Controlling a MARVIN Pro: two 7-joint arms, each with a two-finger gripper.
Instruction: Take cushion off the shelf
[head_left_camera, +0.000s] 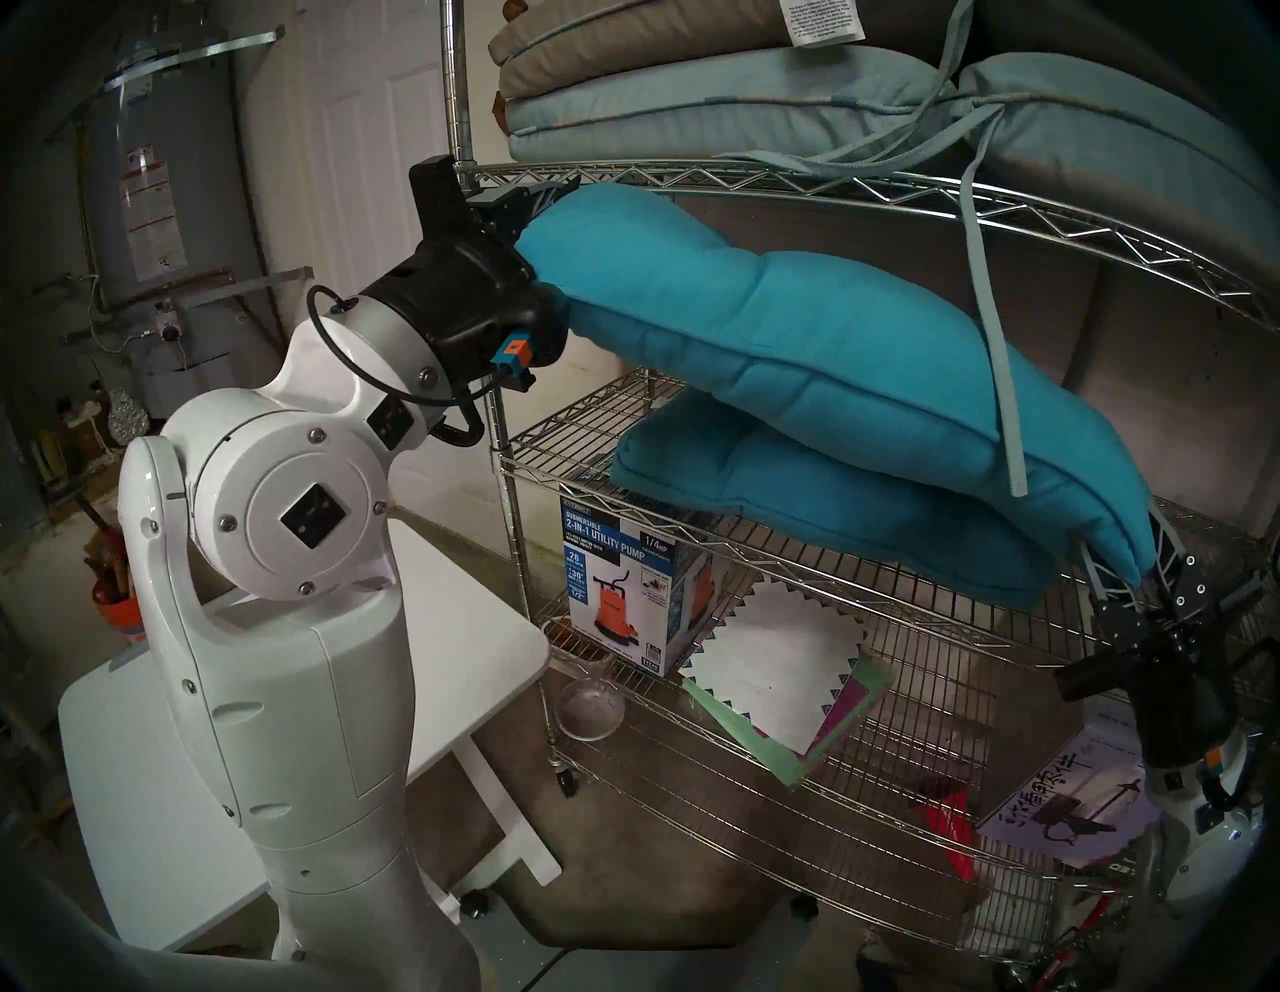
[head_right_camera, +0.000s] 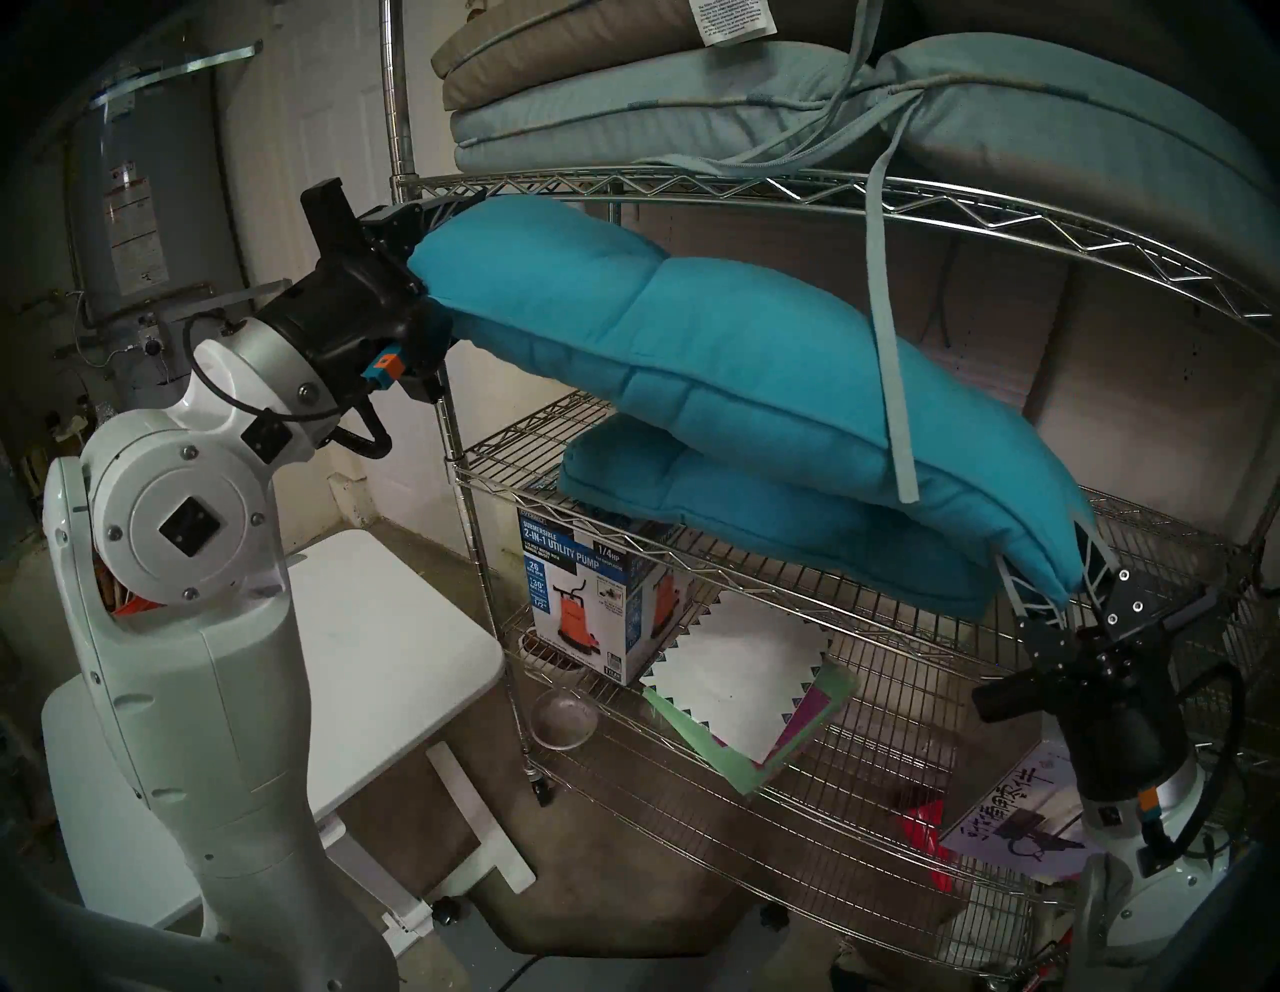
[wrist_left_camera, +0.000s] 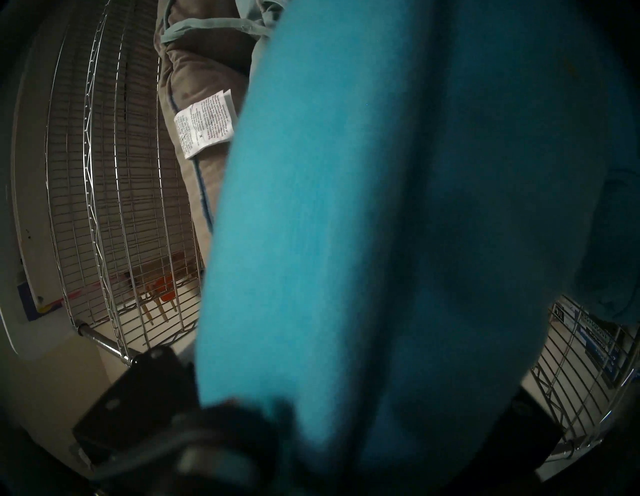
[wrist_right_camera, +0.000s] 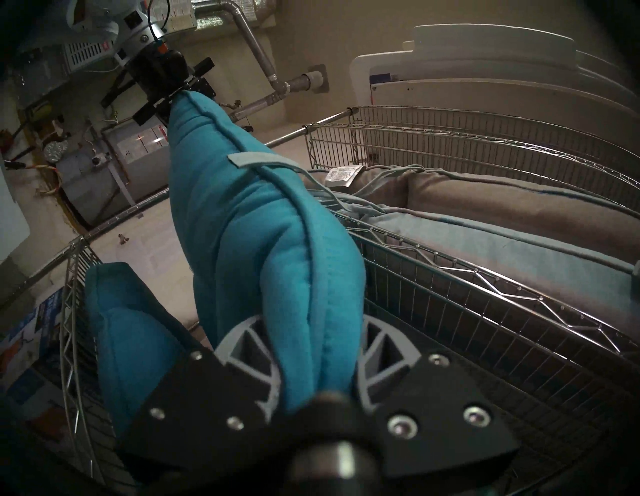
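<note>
Gripped at both ends, the teal cushion (head_left_camera: 817, 360) hangs lifted between tiers of the wire shelf (head_left_camera: 900, 201), left end effector (head_left_camera: 537, 208) and right end effector (head_left_camera: 1136, 575) clamping it. Withdrawal is under way; next it likely must clear the dangling tie strap (head_left_camera: 997, 360) and the second teal cushion (head_left_camera: 796, 512) below.

chrome wire shelf (head_left_camera: 893, 190): top tier holds stacked pale cushions (head_left_camera: 699, 104). middle tier holds teal cushion (head_left_camera: 817, 506). lower tier holds pump box (head_left_camera: 627, 589), papers (head_left_camera: 783, 679). white table (head_left_camera: 457, 616) beside shelf.
</note>
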